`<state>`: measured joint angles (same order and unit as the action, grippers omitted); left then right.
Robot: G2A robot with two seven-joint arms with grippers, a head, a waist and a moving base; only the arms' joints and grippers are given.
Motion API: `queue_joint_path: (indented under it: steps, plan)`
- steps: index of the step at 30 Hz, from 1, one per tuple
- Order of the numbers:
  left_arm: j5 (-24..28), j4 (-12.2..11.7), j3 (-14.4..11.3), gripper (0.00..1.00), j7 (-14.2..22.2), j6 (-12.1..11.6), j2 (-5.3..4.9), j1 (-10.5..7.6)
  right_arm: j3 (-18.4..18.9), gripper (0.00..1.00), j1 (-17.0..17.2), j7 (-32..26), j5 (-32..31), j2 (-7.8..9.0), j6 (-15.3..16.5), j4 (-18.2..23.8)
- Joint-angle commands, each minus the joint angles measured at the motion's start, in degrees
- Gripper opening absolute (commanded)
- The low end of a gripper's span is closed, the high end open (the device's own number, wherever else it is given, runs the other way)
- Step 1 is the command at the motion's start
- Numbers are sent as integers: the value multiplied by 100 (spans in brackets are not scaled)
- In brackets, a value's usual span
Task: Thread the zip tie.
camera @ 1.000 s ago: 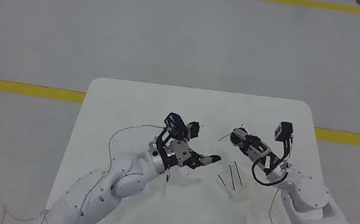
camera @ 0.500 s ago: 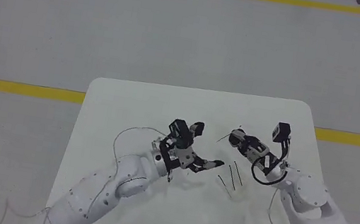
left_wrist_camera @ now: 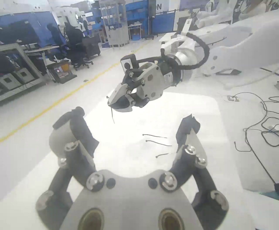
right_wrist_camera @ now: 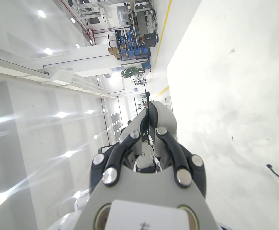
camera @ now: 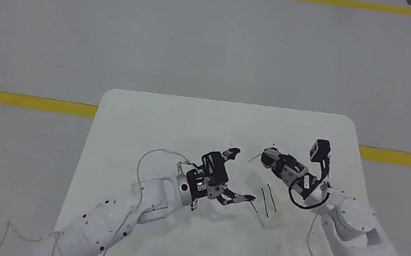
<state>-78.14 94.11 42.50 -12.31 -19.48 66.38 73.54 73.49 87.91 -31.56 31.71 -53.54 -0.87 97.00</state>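
My right gripper (camera: 269, 156) hovers over the right half of the white table (camera: 158, 120), shut on a thin black zip tie (camera: 254, 157). The left wrist view shows that tie (left_wrist_camera: 112, 115) hanging from the right gripper (left_wrist_camera: 111, 104). In the right wrist view the tie (right_wrist_camera: 147, 104) runs between the shut fingers, its head sticking out past the tips. My left gripper (camera: 239, 174) is open and holds nothing. It sits just left of three loose zip ties (camera: 264, 200) lying on the table. Seen from the left wrist, those loose ties (left_wrist_camera: 159, 143) lie beyond its spread fingers (left_wrist_camera: 75, 124).
The table's front edge runs close behind both arms. Cables (left_wrist_camera: 261, 128) trail over the floor past the table's right edge. Another tie's head (right_wrist_camera: 271, 167) lies on the table in the right wrist view. Bare table stretches to the far and left sides.
My left gripper has moved right and toward the front, closer to the loose zip ties, staying open. The right gripper has barely moved and keeps its tie.
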Motion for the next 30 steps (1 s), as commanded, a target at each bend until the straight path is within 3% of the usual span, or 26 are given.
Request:
queue_joint_path:
  steps: [1, 10, 20, 28, 29, 30]
  plan:
    - [62, -14, 3, 100, -2, 53, 5, 25, -33, 0, 15, 26, -27, -14, 46, 40]
    - [156, -177, -108, 100, 141, 332, 71, 12, -141, 0, 76, -54, -243, -65, 212, 161]
    - [172, -188, -116, 100, 139, 347, 78, 7, -166, 0, 88, -39, -264, -78, 224, 171]
    - [227, -174, -32, 100, 276, 689, 96, 38, -221, 0, 109, 57, -765, -101, 247, 298]
    - [223, -169, -27, 96, 303, 693, 96, 40, -221, 0, 115, 57, -791, -104, 254, 307]
    - [199, -167, -18, 80, 334, 702, 94, 38, -219, 0, 119, 53, -816, -107, 260, 318]
